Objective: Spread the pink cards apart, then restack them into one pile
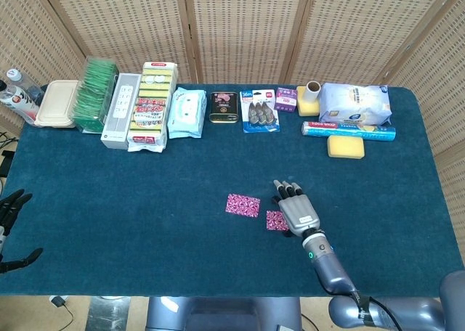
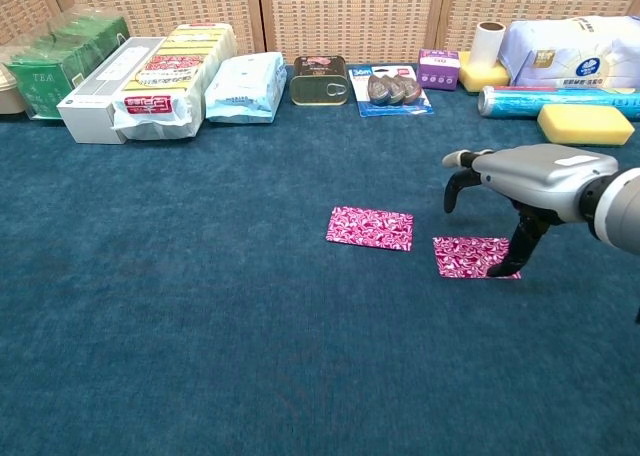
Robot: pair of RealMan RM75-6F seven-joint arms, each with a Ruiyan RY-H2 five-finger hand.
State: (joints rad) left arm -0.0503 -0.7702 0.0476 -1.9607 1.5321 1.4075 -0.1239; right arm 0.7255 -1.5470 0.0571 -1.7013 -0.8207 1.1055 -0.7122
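Fingers [image 2: 520, 248] of the right hand [image 2: 545, 181] reach down, the thumb's tip over the right end of the nearer pink card [image 2: 470, 257]; the thumb sticks out apart and nothing is gripped. That card lies flat near the middle of the worktop [image 1: 131, 200], its long axis running left to right. The second pink card [image 2: 370, 228] lies just to its left and slightly farther back, apart from it. The left hand [image 1: 11, 204] idles open off the worktop's left edge, so restacking likely falls to the right.
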